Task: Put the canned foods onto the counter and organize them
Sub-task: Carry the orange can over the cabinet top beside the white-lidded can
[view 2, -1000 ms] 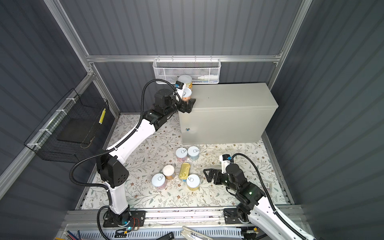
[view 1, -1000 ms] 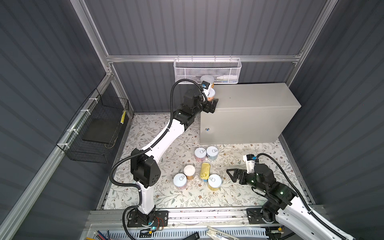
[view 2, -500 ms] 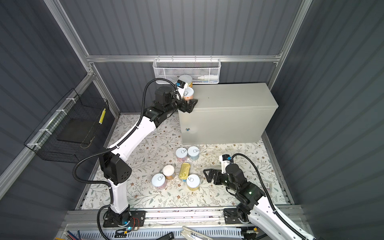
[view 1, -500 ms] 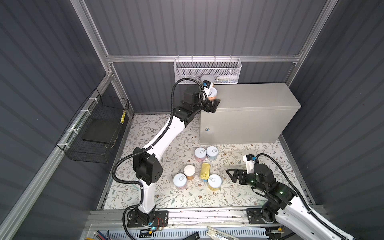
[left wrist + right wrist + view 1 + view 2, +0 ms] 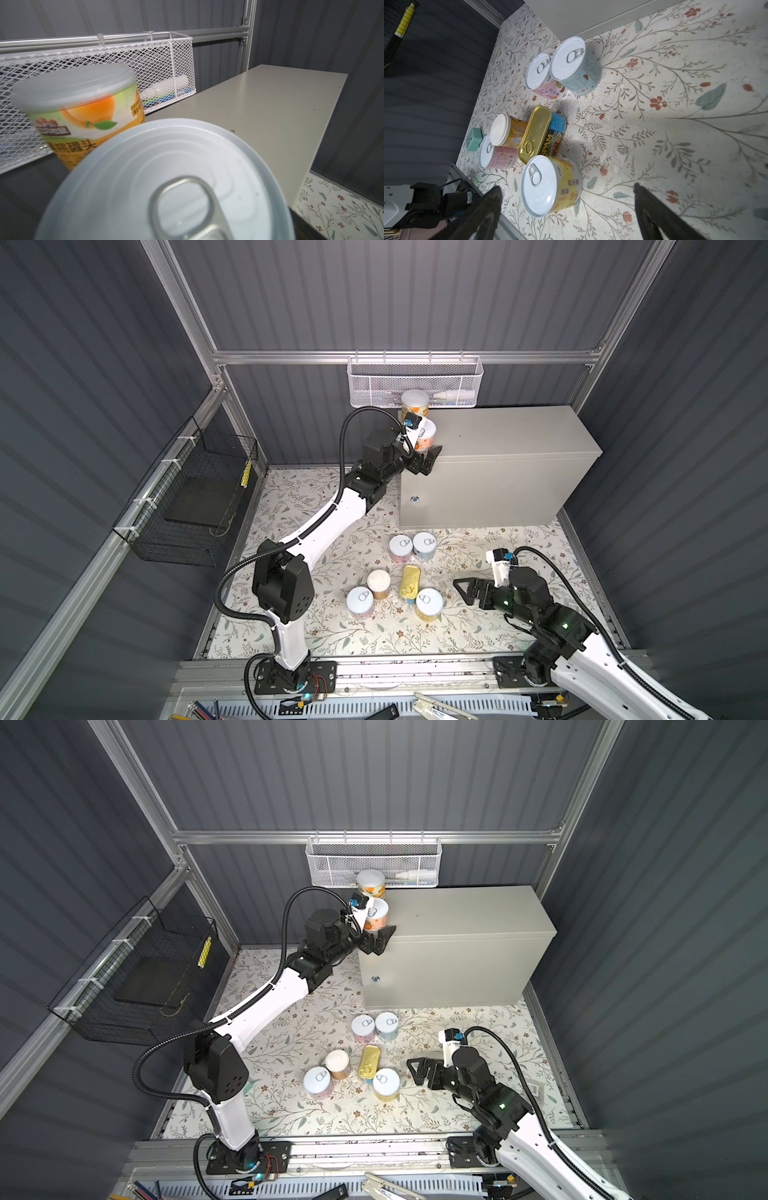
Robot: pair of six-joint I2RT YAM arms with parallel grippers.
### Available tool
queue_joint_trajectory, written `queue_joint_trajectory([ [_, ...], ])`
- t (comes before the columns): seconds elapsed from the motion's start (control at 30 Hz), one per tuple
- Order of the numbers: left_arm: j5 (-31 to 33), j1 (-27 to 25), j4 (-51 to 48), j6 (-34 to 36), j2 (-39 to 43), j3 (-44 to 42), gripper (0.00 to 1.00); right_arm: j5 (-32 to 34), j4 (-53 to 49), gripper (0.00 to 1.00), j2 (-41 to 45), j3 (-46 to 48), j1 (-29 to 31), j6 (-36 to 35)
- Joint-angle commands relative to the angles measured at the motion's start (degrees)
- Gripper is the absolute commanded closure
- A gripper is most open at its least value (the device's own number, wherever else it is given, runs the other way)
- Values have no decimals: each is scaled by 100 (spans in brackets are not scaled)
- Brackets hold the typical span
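You have eight tins to count: seven round ones and one flat gold-topped oblong tin. Of the round ones, five carry pull-tab lids and two carry plain white lids. You also have two baskets, one white mesh basket and one black wire basket, and one counter

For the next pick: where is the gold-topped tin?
In both top views the gold-topped tin lies on the floral mat, right of the white-lidded can, with the yellow-labelled can at its near end.
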State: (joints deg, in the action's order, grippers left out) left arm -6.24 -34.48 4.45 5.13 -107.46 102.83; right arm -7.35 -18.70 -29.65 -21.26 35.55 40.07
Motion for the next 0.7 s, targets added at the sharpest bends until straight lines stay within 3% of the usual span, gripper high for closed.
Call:
queue_joint_trajectory([
  [0.0, 447, 73, -1648, 225, -719, 359, 0, 25, -215, 1, 89, -460, -4, -89],
  [0.23, 470, 99, -977, 11, -341, -235, 0, 200, -782, 1, 117, -962, -2, -342],
  [0.67, -95, 148, -1930, -124, -210, 493, 0, 88, -676, 1, 178, -1126, 3, -217],
])
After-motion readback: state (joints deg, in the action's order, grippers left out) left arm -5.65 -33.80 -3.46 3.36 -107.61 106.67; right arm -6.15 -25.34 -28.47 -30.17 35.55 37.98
